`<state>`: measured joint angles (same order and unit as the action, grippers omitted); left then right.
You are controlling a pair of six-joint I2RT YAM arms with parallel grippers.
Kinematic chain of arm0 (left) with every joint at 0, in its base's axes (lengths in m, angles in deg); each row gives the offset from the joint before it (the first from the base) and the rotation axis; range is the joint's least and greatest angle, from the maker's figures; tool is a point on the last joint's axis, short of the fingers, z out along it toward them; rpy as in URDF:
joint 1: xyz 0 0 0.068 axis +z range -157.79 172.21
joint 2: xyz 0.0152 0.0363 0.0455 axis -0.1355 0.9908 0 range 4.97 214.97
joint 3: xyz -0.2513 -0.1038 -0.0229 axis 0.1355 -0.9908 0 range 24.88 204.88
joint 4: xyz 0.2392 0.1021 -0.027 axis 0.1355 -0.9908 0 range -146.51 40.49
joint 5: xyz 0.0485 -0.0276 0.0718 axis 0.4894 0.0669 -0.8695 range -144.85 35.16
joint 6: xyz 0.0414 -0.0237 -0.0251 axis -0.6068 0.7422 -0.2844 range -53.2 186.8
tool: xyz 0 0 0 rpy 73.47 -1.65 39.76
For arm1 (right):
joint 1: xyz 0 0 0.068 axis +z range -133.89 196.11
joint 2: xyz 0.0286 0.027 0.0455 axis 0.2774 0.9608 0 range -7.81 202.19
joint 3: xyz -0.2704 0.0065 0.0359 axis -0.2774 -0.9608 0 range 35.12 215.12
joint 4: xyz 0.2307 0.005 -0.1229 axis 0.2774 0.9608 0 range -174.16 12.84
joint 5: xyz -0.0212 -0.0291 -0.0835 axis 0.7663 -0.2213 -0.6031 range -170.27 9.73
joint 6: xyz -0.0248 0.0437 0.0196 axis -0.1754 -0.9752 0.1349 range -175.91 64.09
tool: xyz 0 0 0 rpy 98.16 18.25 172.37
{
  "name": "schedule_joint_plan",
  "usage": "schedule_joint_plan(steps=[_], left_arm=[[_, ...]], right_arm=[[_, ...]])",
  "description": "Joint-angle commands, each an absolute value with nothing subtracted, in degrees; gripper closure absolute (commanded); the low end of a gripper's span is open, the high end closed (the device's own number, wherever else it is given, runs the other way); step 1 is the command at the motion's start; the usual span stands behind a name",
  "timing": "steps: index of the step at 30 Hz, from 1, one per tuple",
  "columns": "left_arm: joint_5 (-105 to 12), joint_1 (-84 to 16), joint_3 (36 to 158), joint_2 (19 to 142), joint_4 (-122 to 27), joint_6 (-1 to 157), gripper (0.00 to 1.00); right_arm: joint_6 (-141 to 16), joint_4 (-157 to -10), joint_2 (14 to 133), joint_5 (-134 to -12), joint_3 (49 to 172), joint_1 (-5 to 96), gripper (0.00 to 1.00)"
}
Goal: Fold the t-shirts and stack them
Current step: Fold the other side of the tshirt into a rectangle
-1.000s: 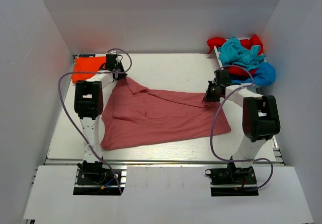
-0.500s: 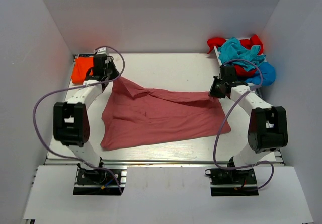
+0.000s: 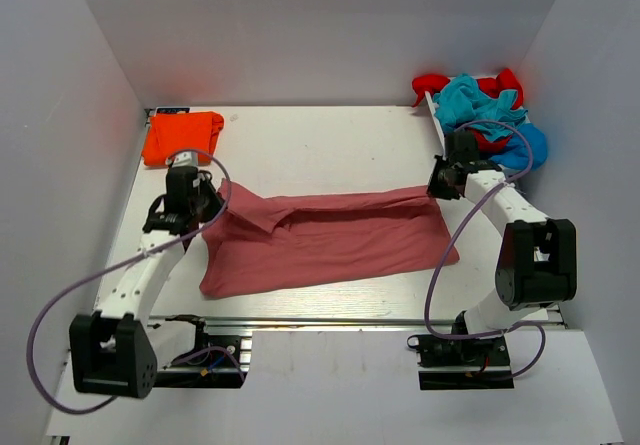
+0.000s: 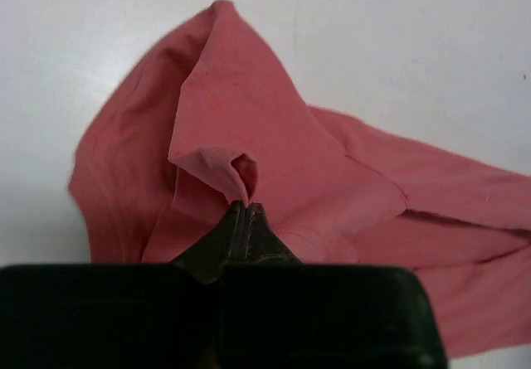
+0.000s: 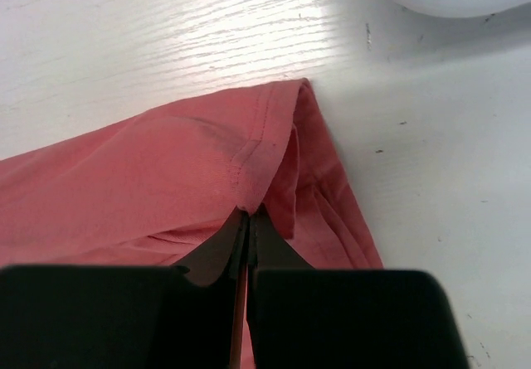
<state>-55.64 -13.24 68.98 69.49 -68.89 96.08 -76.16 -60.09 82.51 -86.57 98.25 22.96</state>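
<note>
The dusty pink-red t-shirt [image 3: 330, 240] lies across the middle of the table, its far half folded toward me. My left gripper [image 3: 212, 208] is shut on its left edge; the left wrist view shows the cloth [image 4: 249, 128] pinched at the fingertips [image 4: 246, 211]. My right gripper [image 3: 434, 187] is shut on the shirt's far right corner, and the right wrist view shows the hem [image 5: 257, 149] pinched between the fingers [image 5: 248, 217]. A folded bright orange t-shirt [image 3: 180, 135] lies at the far left.
A heap of red, teal and blue t-shirts [image 3: 480, 110] sits at the far right corner. White walls enclose the table [image 3: 330, 145] on three sides. Purple cables loop off both arms.
The left gripper has pulled the shirt's left end toward me. The left arm swung well nearer and left; the right gripper moved slightly right.
</note>
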Motion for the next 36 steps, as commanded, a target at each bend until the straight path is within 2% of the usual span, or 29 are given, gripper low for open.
schedule_joint_plan(steps=[1,11,16,25,26,27,29,30,33,34,35,36], left_arm=[[-53.18,-13.41,65.41,62.31,-75.24,98.88,1.0],[-44.92,-13.41,51.97,49.81,-81.23,101.61,1.0],[-37.72,-13.41,44.77,46.64,-78.52,103.19,1.0],[-39.64,-13.41,40.26,46.72,-81.14,104.95,0.98],[-40.34,-13.41,40.26,47.42,-81.15,104.95,0.94],[-40.34,-13.41,40.26,47.43,-81.15,104.95,0.76],[-40.34,-13.41,40.26,48.04,-81.15,104.95,0.55],[-40.34,-13.41,40.26,48.56,-81.67,104.95,0.38],[-40.34,-13.41,42.28,48.57,-82.2,104.95,0.24],[-40.34,-13.41,43.76,48.05,-82.73,104.95,0.15],[-41.3,-13.41,44.82,48.04,-83.34,104.95,0.14],[-41.92,-13.41,45.96,47.26,-83.96,104.95,0.02]], right_arm=[[-74.46,-57.97,80.87,-88.79,100.86,21.91,1.0],[-73.76,-56.65,80.78,-86.51,100.25,21.64,1.0],[-73.4,-57.44,80.78,-87.82,98.67,21.64,1.0],[-75.86,-57.62,81.04,-94.06,95.42,21.47,1.0],[-76.39,-57.88,81.39,-94.41,94.8,21.38,1.0],[-76.74,-57.88,81.74,-93.89,94.19,21.47,0.99],[-76.92,-57.97,82.88,-95.38,93.48,21.47,0.76],[-77.18,-57.88,83.32,-95.82,93.39,21.38,0.71],[-78.15,-57.18,84.03,-98.18,94.09,21.47,0.52],[-78.24,-56.57,83.94,-98.89,94.53,21.29,0.45],[-78.33,-55.35,83.51,-99.86,96.53,21.47,0.36],[-78.41,-54.03,83.07,-100.47,97.42,21.47,0.32]])
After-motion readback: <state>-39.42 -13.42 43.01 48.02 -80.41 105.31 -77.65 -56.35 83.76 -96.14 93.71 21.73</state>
